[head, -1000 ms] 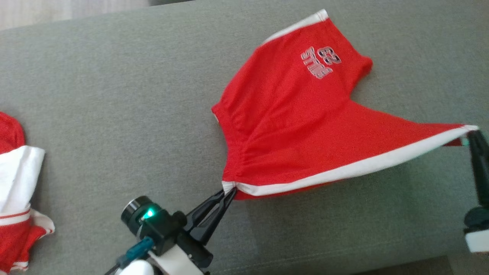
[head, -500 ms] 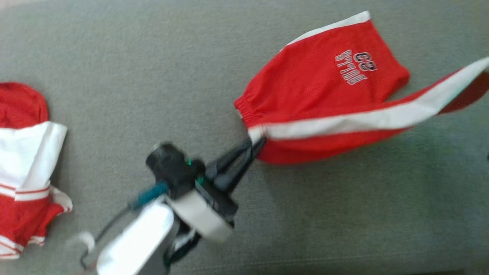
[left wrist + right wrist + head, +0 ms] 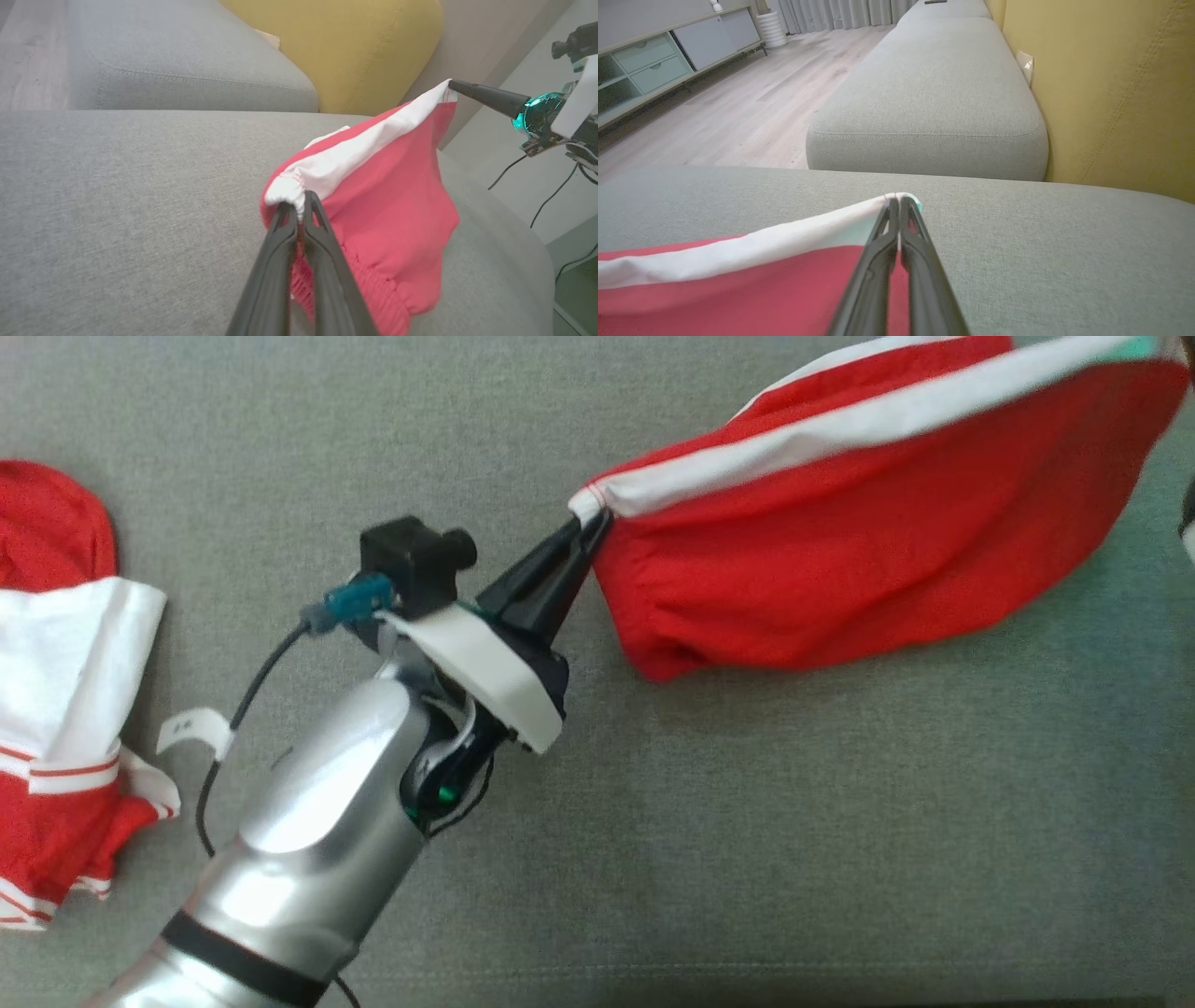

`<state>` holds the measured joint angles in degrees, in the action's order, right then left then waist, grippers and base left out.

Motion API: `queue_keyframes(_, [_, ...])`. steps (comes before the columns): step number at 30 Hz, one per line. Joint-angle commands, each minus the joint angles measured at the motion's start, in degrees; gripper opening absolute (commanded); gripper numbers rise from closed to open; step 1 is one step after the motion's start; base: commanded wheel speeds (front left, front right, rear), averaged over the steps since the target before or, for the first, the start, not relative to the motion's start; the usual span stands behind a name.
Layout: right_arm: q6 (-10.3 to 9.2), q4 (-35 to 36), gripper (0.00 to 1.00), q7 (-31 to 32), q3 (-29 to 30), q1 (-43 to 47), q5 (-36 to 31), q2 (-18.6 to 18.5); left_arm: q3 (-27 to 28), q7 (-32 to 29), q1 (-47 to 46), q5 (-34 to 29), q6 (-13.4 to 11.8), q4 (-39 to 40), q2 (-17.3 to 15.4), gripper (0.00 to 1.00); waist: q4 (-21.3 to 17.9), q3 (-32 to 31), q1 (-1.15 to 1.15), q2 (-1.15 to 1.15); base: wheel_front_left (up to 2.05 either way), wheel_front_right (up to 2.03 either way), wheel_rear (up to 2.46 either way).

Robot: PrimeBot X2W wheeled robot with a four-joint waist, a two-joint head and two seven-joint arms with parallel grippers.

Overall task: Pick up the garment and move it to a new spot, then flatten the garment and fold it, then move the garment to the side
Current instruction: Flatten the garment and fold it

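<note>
The garment is a pair of red shorts with a white side stripe, held up by the stripe and still partly lying on the grey sofa seat. My left gripper is shut on the waistband end of the white stripe; the left wrist view shows that pinch and the garment sagging below it. My right gripper is shut on the stripe's other corner, seen in the left wrist view holding the cloth taut. In the right wrist view the garment drapes down to the left of the fingers.
Another red and white garment lies crumpled at the left edge of the seat. A yellow back cushion rises behind the sofa, and a second grey seat adjoins it. Wood floor and a low cabinet lie beyond.
Both grippers have carried the garment away from me. It has flipped over the stripe, so the printed leg no longer shows. The head camera has shifted too.
</note>
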<state>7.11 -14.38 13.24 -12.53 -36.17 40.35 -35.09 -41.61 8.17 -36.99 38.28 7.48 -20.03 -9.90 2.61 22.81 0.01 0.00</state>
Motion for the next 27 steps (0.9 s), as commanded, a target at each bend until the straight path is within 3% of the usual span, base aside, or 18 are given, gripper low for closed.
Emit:
queue_keyframes(1, [0.37, -0.2, 0.0, -0.5, -1.4, -2.0, 0.3, -2.0, 2.3, 0.2, -2.5, 0.4, -0.1, 0.6, -0.5, 0.0, 0.5, 0.9, -0.01, 0.0, 0.0, 0.0, 0.0])
queue_keyframes(11, [0.37, -13.1, 0.0, -2.9, -10.9, -13.7, 2.6, -0.9, 1.4, 4.1, -6.3, -0.7, 0.0, -6.6, 1.4, 0.0, 1.3, 3.2, -0.01, 0.0, 0.0, 0.0, 0.0])
queue_keyframes(12, [0.37, -13.8, 0.0, -3.3, -11.6, -14.3, 3.3, -0.7, 1.3, 4.4, -6.5, -0.9, 0.0, -7.1, 1.5, 0.13, 1.4, 3.3, -0.01, 0.0, 0.0, 0.0, 0.0])
queue_keyframes(13, [0.37, -14.5, 0.22, -3.7, -12.4, -14.8, 4.1, -0.5, 1.3, 4.6, -6.5, -0.9, 0.0, -7.7, 1.7, 0.45, 1.3, 3.3, -0.01, 0.0, 0.0, 0.0, 0.0])
queue_keyframes(14, [0.37, -15.0, 1.0, -4.4, -13.0, -15.2, 4.9, -0.4, 1.2, 4.8, -6.5, -0.8, 0.0, -8.2, 1.9, 0.9, 1.3, 3.2, -0.01, 0.0, 0.0, 0.0, 0.0])
queue_keyframes(15, [0.37, -15.6, 1.0, -5.4, -13.2, -15.3, 5.9, -0.1, 1.2, 5.1, -6.5, -0.9, 0.0, -8.6, 2.1, 1.0, 1.4, 3.0, -0.01, 0.0, 0.0, 0.0, 0.0])
queue_keyframes(20, [0.37, -15.4, 1.0, -8.6, -16.7, -12.9, 10.6, -0.8, 1.3, 6.3, -4.7, -2.3, -1.0, -9.6, 2.6, 1.0, 1.2, 0.8, -0.01, 0.0, 0.0, 0.0, 0.0])
queue_keyframes(23, [0.37, -14.5, 1.0, -9.1, -18.8, -9.8, 13.3, -1.3, 1.7, 6.7, -1.9, -4.8, -3.7, -8.2, 2.2, 1.0, 0.8, -0.9, -0.01, 0.0, 0.0, 0.0, 0.0])
queue_keyframes(26, [0.37, -15.8, 1.0, -9.3, -19.3, -7.0, 14.7, -1.9, 4.4, 6.8, 2.2, -9.1, -7.9, -2.8, 1.8, 1.0, 0.7, -2.1, -0.01, 0.0, 0.0, 0.0, 0.0])
queue_keyframes(27, [0.37, -15.8, 1.0, -9.3, -19.3, -7.0, 14.7, -1.9, 4.4, 6.8, 2.2, -9.1, -7.9, -2.8, 1.8, 1.0, 0.7, -2.1, -0.01, 0.0, 0.0, 0.0, 0.0])
